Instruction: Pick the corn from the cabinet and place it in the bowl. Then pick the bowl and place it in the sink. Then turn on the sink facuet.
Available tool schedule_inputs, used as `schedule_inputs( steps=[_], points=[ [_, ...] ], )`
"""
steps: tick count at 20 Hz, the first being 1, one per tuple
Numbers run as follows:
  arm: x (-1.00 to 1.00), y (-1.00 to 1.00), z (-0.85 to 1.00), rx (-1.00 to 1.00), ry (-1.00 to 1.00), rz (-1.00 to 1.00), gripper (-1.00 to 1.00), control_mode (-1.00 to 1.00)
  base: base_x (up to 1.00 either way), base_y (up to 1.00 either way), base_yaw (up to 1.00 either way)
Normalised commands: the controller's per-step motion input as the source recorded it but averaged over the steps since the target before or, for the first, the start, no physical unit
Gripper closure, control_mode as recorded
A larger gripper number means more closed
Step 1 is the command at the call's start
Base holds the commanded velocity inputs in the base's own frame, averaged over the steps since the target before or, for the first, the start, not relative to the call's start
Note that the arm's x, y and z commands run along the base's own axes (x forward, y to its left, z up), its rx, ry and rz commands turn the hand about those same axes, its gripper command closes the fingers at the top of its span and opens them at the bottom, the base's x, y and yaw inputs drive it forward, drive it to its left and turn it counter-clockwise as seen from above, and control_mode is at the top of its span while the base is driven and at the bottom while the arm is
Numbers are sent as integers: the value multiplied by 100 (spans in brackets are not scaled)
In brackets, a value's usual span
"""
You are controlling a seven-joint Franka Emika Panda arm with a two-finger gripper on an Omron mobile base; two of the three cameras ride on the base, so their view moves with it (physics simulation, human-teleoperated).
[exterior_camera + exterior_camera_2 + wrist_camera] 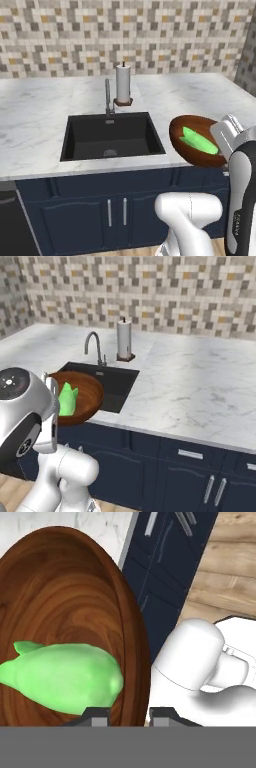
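The reddish-brown bowl [65, 597] hangs tilted in the air, and my gripper [129, 716] is shut on its rim, one finger inside and one outside. The bright green corn [65, 677] lies inside the bowl against the low side. From the left base view the bowl [186, 149] with the corn [200, 141] floats over the counter's front edge, just right of the black sink [112, 135]. The grey sink faucet [107, 97] stands behind the basin. In the right base view the bowl [91, 393] and corn [67, 398] sit left of the sink [120, 381] and faucet [92, 346]. The cabinet is in view below the counter.
A white paper-towel roll [123, 82] stands on the marble counter [35, 115] just right of the faucet. Navy base cabinets with grey handles [117, 212] run below the counter. A mosaic tile wall [125, 35] backs the counter.
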Motion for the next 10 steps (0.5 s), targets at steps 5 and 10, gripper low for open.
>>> schedule_inputs(
  steps=[5,10],
  points=[
    [0,0,0,0,0,0,100,100,55,0,7],
    [0,0,0,0,0,0,100,100,48,0,5]
  ],
)
